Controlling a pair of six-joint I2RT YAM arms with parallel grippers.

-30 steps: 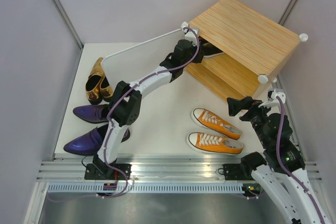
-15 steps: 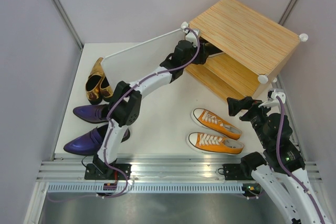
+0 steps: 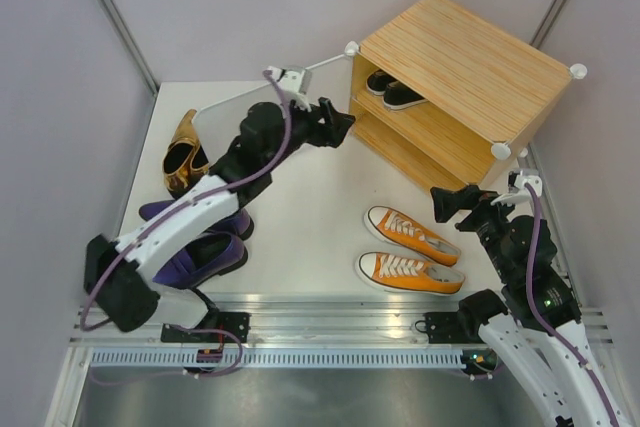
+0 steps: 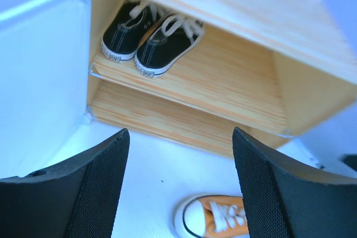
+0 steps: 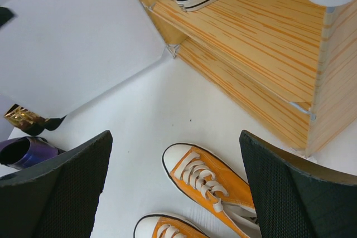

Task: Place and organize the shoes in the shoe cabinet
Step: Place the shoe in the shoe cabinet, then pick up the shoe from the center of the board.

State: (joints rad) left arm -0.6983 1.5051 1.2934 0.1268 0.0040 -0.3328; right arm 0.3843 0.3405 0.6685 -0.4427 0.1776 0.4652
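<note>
The wooden shoe cabinet (image 3: pixel 470 57) stands at the back right with its white door (image 3: pixel 250 97) swung open. A pair of black canvas sneakers (image 3: pixel 392 91) (image 4: pixel 150 40) sits side by side on its inner shelf (image 4: pixel 223 87). My left gripper (image 3: pixel 335 127) (image 4: pixel 179 137) hangs open and empty in front of the cabinet, apart from it. Two orange sneakers (image 3: pixel 413 234) (image 5: pixel 215 182) lie on the table before the cabinet. My right gripper (image 3: pixel 450 202) (image 5: pixel 174 137) hovers open above them. Gold pumps (image 3: pixel 185 157) and purple loafers (image 3: pixel 200 252) lie at the left, the loafers partly hidden by my left arm.
The open door panel (image 5: pixel 72 43) stands along the back between the pumps and the cabinet. The cabinet's lower compartment (image 4: pixel 167 121) holds nothing I can see. Grey walls close in on both sides, and a metal rail (image 3: pixel 330 322) runs along the near edge.
My left arm has pulled back out of the cabinet toward the left and its jaws have opened. A black sneaker now rests on the shelf beside its mate. The right arm has not moved.
</note>
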